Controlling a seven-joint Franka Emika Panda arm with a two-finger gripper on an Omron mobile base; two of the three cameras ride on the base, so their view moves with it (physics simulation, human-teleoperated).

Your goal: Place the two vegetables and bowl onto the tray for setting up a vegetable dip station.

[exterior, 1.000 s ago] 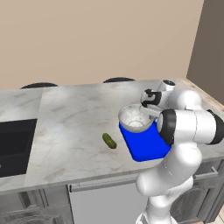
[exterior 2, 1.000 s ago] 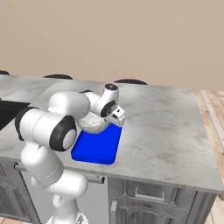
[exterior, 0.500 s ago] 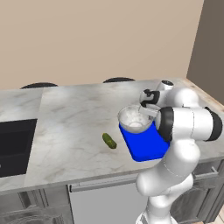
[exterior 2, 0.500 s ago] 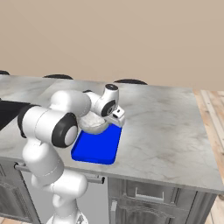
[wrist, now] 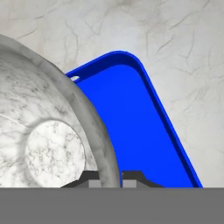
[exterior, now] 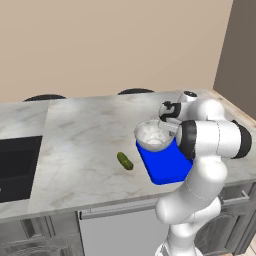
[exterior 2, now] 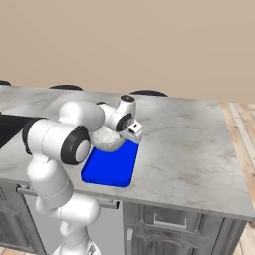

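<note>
My gripper [wrist: 110,178] is shut on the thick rim of the greyish-white speckled bowl [wrist: 48,140], one finger inside and one outside. The bowl [exterior: 153,136] sits over the far left corner of the bright blue tray [exterior: 167,167]; I cannot tell whether it rests on the tray or hangs just above it. The gripper [exterior: 168,127] comes at the bowl from its right side. From the other side, the bowl [exterior 2: 105,139] and gripper [exterior 2: 125,136] are at the tray's [exterior 2: 110,168] far end. A dark green cucumber [exterior: 125,161] lies on the counter left of the tray.
The marble counter [exterior: 85,135] stretches to the left, with a black sink [exterior: 15,165] at its left end. Dark stool tops [exterior: 45,97] show behind the far edge. The counter's front edge runs just below the tray.
Almost nothing differs. The gripper keeps its hold on the bowl over the tray's far end, and the cucumber has stayed put.
</note>
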